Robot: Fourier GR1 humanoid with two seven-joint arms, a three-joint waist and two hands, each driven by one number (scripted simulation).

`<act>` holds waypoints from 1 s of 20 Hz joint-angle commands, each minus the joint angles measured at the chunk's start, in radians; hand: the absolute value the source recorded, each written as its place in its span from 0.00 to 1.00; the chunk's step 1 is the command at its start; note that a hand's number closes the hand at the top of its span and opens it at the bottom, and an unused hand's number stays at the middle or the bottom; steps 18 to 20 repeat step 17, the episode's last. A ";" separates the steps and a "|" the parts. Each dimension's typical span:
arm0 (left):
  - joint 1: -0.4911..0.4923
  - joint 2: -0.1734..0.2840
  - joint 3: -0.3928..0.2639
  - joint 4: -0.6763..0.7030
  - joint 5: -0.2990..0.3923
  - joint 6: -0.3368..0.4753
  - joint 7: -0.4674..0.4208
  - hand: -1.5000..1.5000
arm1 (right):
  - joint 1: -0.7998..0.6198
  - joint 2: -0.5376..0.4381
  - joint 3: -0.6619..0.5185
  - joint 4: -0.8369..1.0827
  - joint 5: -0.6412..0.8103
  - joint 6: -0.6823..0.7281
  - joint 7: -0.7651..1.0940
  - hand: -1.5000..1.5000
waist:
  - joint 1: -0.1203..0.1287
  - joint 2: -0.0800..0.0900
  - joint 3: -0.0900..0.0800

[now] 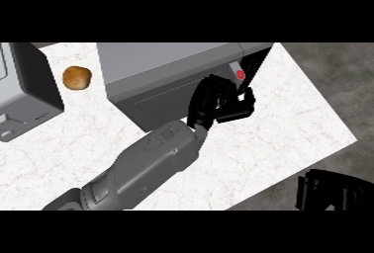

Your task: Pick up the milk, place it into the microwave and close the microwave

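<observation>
Left hand [219,101] at microwave [168,74] door; milk hidden.

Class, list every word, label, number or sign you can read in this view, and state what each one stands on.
No readable text anywhere in this view.
microwave: a red round mark by its right front corner, beside the robot hand; no letters or digits can be made out on it.
grey appliance at the left edge: no legible label.
</observation>
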 commanded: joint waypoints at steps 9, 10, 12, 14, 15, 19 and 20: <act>0.087 0.027 0.073 0.144 0.142 -0.213 -0.045 1.00 | 0.121 0.070 0.077 -0.142 0.045 -0.114 0.030 1.00 | 0.083 0.002 -0.007; 0.081 0.031 0.071 0.148 0.145 -0.233 -0.052 1.00 | 0.130 0.073 0.078 -0.145 0.054 -0.120 0.027 1.00 | 0.080 0.004 -0.006; 0.084 0.042 0.067 0.158 0.158 -0.269 -0.050 1.00 | 0.148 0.082 0.100 -0.177 0.074 -0.136 0.035 1.00 | 0.087 -0.002 -0.006; 0.079 0.044 0.061 0.173 0.166 -0.296 -0.051 1.00 | 0.157 0.094 0.116 -0.195 0.091 -0.155 0.046 1.00 | 0.102 0.000 -0.006; 0.092 0.042 0.053 0.179 0.170 -0.316 -0.058 1.00 | 0.174 0.098 0.124 -0.207 0.104 -0.168 0.049 1.00 | 0.103 -0.005 -0.006; 0.080 0.040 0.047 0.191 0.172 -0.333 -0.067 1.00 | 0.189 0.105 0.140 -0.233 0.115 -0.182 0.057 1.00 | 0.096 -0.004 -0.006; 0.080 0.040 0.047 0.191 0.172 -0.333 -0.067 1.00 | 0.189 0.105 0.140 -0.233 0.115 -0.182 0.057 1.00 | 0.096 -0.004 -0.006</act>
